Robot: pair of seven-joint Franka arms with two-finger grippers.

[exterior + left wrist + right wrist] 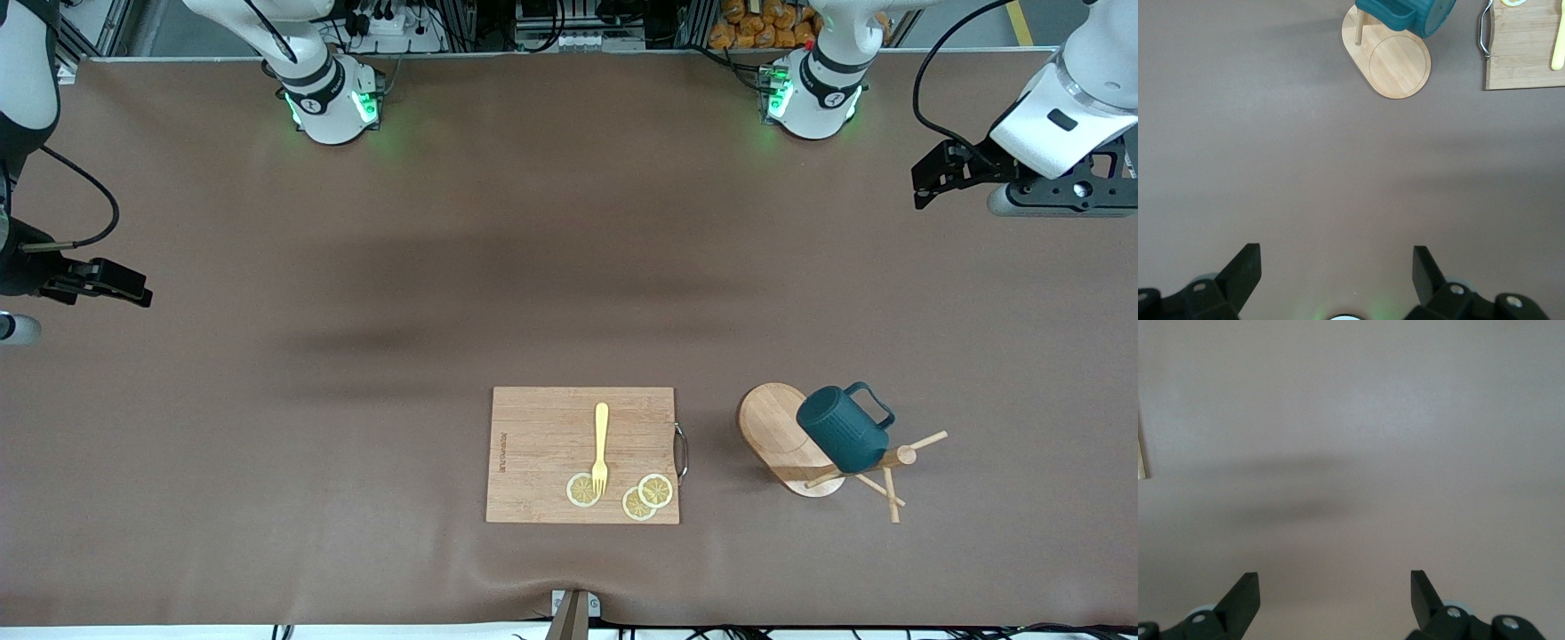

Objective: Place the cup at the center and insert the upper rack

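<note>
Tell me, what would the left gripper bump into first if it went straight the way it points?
Probably just the bare table. The left gripper is open and points down at brown tabletop. The upper rack with the cup lies farther along, likely off its line.

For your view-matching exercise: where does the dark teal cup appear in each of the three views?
Front view: cup on the mug tree, beside the cutting board.
Left wrist view: cup at the top edge, over the tree's base.
Right wrist view: not in it.
Shared landmark: the cutting board.
</note>
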